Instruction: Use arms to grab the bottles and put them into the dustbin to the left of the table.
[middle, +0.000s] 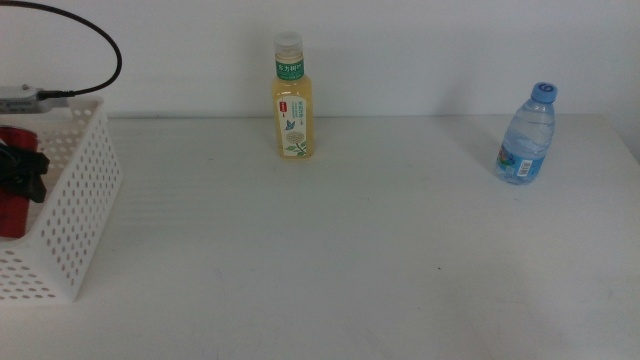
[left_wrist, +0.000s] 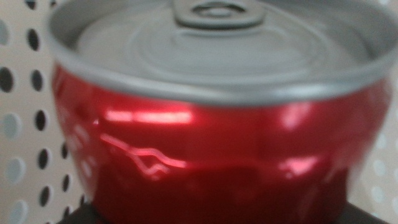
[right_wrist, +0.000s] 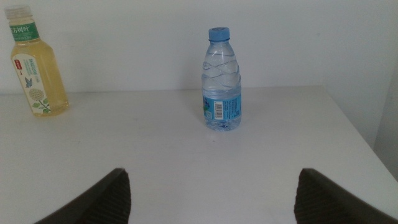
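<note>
In the basket: the slim red soda can (left_wrist: 217, 155) is held up inside the white perforated plastic dustbin (middle: 85, 200) at the left edge of the white tabletop (middle: 330, 270), with the dark left gripper (middle: 25, 172) clamped on it.
Left gripper: its wrist camera is filled by the can's silver top and red wall against the perforated side; only dark corners show beneath, but it is still clamped on the can.
Right gripper: jaws spread wide apart, well above the near tabletop, aimed at the small clear water bottle with blue cap (right_wrist: 221, 81), well short of it.
Yellow-drink bottle with white cap and green label (middle: 291, 100): upright at the far middle of the tabletop, untouched.
Water bottle: upright at the far right, well apart from the yellow one.
Progress: by my reading, one of three is in the bin and about to be released; two remain to be carried over.
</note>
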